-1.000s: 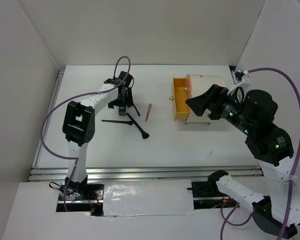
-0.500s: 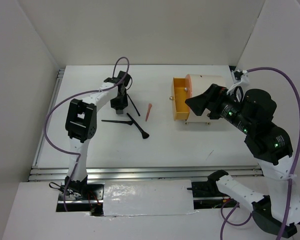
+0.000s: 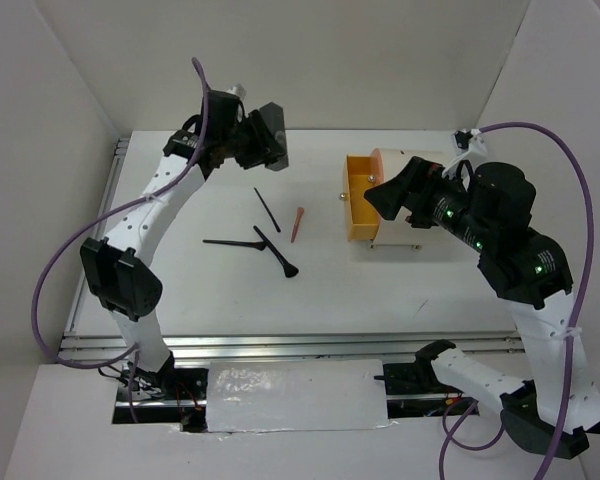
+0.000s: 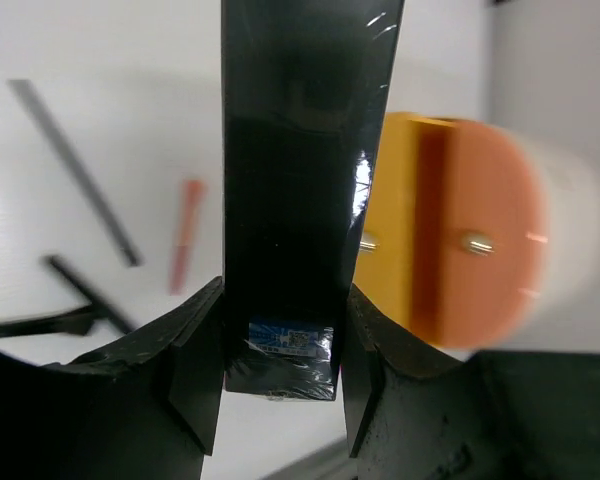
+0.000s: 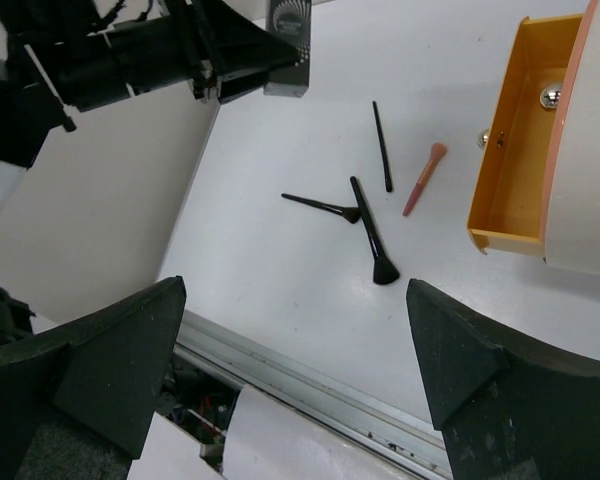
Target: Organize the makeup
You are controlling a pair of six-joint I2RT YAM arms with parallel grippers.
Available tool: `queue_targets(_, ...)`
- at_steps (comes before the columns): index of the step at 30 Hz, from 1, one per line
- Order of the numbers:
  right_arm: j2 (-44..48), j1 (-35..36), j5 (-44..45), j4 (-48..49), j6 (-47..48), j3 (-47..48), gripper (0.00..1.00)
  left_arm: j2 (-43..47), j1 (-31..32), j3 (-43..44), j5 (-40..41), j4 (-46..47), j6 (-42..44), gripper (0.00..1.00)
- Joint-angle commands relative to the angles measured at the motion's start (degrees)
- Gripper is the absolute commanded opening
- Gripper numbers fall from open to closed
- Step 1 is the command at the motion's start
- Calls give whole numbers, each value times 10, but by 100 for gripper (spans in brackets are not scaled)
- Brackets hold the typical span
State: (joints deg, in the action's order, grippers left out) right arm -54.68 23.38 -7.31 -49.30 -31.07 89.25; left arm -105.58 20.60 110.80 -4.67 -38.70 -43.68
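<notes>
**Asker:** What has your left tool got?

**Me:** My left tool is clamped on the dark grey tube. In the wrist view my fingers press its two sides near the lower end. The tube runs straight up out of the frame.

**Asker:** Where is the tube, then?

**Me:** It is held up off the surface, over the far left part. It is well apart from the rest of the makeup.

**Asker:** And your right tool?

**Me:** My right tool holds nothing, and its fingers stand wide apart. From above it hangs over the right side, at the cream box. Its camera looks down across the surface toward the left.

**Asker:** What lies on the surface?

**Me:** Four pieces lie around the middle, to the left of the box.
- A thin black stick lies farthest back.
- An orange-pink stick lies just to the right of it, apart from it.
- A black brush lies nearer, slantwise, with its head toward the near right.
- A black applicator lies crosswise on the brush's left. Its right end meets the brush's handle.

**Asker:** And the box itself?

**Me:** It is drum-shaped and lies on its side at the right. Its orange drawer is pulled out toward the left, with the open top facing up. A metal knob shows on it in my right wrist view. The box looks blurred in the left wrist view, beyond the tube.
</notes>
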Motion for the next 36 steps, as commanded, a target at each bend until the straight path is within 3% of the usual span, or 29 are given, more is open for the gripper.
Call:
queue_targets(1, 1, 4, 3, 17, 3, 23, 100, 31, 37, -23, -145, 163, -112, 11)
queue_targets(7, 8, 4, 5, 17, 0, 26, 100, 0, 89, -32, -193, 336, -198, 14)
queue_targets(14, 17, 4, 12, 12, 1, 36, 100, -48, 126, -28, -181, 419, -263, 14)
queue_targets(22, 28, 4, 16, 13, 0, 26, 100, -75, 140, -47, -142, 405, -273, 16)
queue_targets(36, 32, 4, 16, 19, 1, 12, 100, -95, 162, -91, -144, 409, -274, 19)
